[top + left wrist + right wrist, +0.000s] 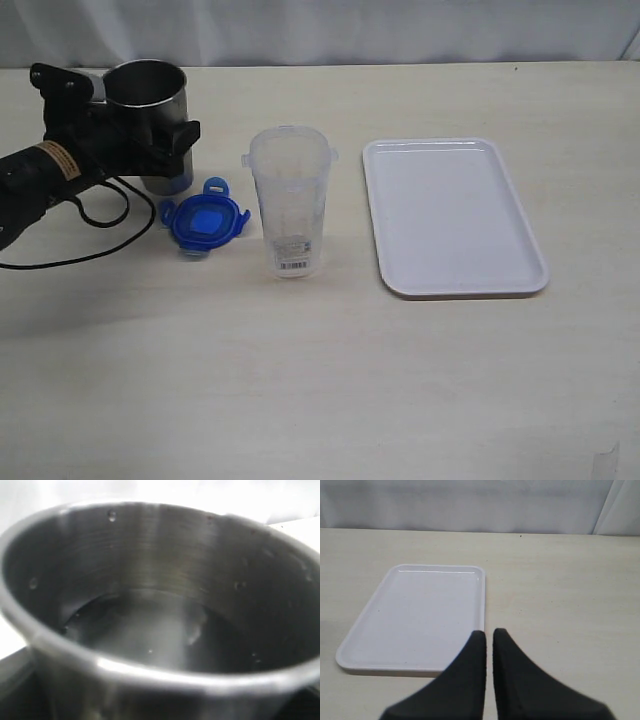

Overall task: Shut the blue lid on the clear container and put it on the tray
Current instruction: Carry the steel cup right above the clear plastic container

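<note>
The clear container [290, 212] stands upright and uncovered in the middle of the table. The blue lid [205, 222] lies flat just to its left, apart from it. The white tray [452, 215] lies to the container's right with nothing on it. My left gripper [118, 110] is closed around a grey metal cup [148, 105] at the far left, one finger on each side. That cup's inside [160, 605] fills the left wrist view. My right gripper [489, 632] is shut on nothing, hanging well away from the tray; it does not show in the exterior view.
The left arm's black cable [95, 245] loops over the table near the lid. A pale curtain [320, 30] closes off the table's far edge. Bare tabletop [320, 390] stretches in front of all the objects.
</note>
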You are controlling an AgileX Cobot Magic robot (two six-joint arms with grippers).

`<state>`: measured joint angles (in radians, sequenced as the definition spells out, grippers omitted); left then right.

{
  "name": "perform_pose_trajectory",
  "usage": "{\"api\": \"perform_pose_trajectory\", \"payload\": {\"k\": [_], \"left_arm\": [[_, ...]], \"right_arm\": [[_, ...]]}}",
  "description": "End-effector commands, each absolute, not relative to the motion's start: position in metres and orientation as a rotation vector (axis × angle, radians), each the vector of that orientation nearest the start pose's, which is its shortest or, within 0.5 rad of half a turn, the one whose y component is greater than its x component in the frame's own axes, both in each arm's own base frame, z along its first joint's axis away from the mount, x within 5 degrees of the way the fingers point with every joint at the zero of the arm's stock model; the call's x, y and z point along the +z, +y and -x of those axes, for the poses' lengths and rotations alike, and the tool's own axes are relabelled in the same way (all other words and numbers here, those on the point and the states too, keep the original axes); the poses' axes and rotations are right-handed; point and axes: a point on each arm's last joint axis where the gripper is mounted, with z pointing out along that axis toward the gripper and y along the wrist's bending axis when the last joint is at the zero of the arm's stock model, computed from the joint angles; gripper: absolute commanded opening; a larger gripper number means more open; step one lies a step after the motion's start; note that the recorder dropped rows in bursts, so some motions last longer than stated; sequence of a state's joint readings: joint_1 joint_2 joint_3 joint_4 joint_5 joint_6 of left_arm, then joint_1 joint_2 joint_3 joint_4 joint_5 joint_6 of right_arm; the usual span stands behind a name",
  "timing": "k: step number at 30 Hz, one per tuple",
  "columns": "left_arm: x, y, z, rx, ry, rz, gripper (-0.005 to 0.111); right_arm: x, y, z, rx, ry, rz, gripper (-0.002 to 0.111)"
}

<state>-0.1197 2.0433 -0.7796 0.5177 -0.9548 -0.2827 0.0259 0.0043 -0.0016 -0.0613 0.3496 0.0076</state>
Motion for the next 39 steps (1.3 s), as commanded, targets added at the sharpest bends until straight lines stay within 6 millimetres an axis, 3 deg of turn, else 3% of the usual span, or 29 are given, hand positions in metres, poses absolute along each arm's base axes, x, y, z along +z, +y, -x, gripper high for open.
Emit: {"api": "perform_pose_trajectory", "payload": {"k": [1,15,25,33,39], "left_arm": [[0.134,-0.090,-0.363,-0.480,1.673,-0.433,0.000],[0.154,-0.106,-0.371,-0.611,1.629,-0.428,0.000],[0.182,-0.138,-0.377,-0.602,1.612,-0.502,0.000],[0.188,-0.162,-0.374,-0.623,1.601,-0.555,0.000],[0.189,-0.162,-0.373,-0.621,1.589,-0.569,0.000]], "right_arm": [[0.182,-0.001,-0.053,-0.037,1.830,0.050,0.005],[0.182,-0.001,-0.053,-0.037,1.830,0.050,0.005],[0.182,-0.001,-0.053,-0.037,1.830,0.050,0.005],[0.182,-0.001,-0.053,-0.037,1.830,0.050,0.005],[0.182,-0.001,-0.053,-0.037,1.830,0.050,0.005]]}}
